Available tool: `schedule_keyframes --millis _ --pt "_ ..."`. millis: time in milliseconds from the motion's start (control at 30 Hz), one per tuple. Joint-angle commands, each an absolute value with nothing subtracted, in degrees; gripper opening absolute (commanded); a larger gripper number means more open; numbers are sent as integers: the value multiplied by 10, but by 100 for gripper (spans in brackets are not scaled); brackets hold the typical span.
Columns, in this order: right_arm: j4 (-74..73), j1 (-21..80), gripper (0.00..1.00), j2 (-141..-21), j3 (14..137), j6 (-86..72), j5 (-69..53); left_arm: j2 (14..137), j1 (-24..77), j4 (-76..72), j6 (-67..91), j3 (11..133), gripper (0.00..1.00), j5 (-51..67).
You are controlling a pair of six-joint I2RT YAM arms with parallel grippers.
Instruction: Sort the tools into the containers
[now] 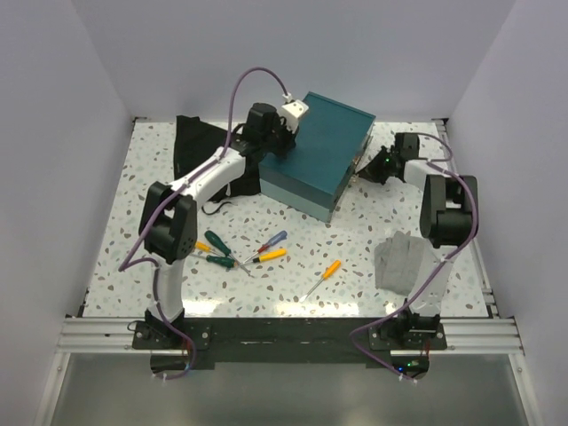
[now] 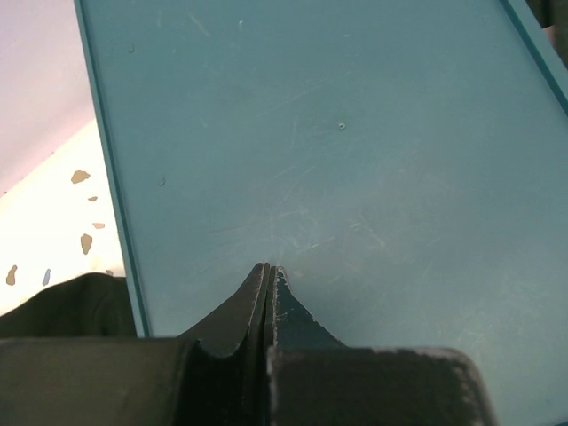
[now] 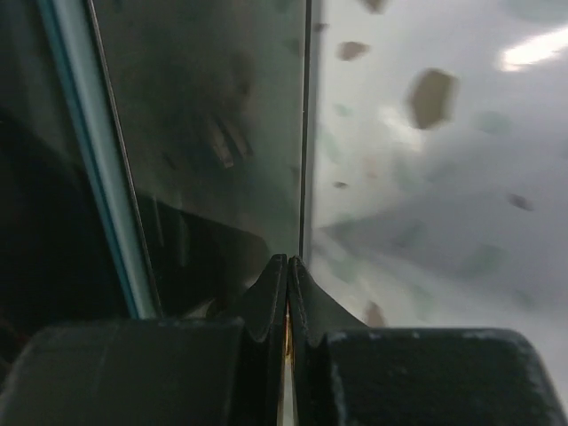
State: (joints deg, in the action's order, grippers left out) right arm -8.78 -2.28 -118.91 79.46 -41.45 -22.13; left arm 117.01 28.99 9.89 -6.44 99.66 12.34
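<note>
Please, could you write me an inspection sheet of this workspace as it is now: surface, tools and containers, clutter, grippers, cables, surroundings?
Surface: speckled white table; no spill seen.
Job's things: teal case at the back centre, lid down; black bag to its left; screwdrivers lie loose at the front, among them a green screwdriver, a blue-red screwdriver and an orange screwdriver.
Clutter: pale grey object at the front right; cloth or box, cannot tell.
Grippers: left gripper shut, over the case lid; right gripper shut, at the case's right side.
Cables: purple cable loops high on the left; second cable runs down on the right.
Surroundings: plain white walls; metal rail at the near edge.
</note>
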Motion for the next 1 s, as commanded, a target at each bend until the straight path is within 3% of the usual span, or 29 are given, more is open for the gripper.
schedule_keyframes --millis 0,167,367,433,633,967 --pt "-42 10 2 -1201 833 -467 -287 1189 308 151 -83 972 0 130" --pt "-38 11 9 -1190 823 -469 -295 1184 310 149 -87 976 0 129" --pt "-93 -27 46 -1107 795 -404 -274 1170 310 149 -89 1001 0 144" --pt "-79 -39 50 -1093 783 -392 -326 1172 310 151 -89 1005 0 151" --pt "29 -64 55 -1082 756 -434 -469 1177 310 153 -82 1004 0 163" --pt "84 -63 54 -1111 753 -497 -497 1176 310 149 -77 1005 0 160"
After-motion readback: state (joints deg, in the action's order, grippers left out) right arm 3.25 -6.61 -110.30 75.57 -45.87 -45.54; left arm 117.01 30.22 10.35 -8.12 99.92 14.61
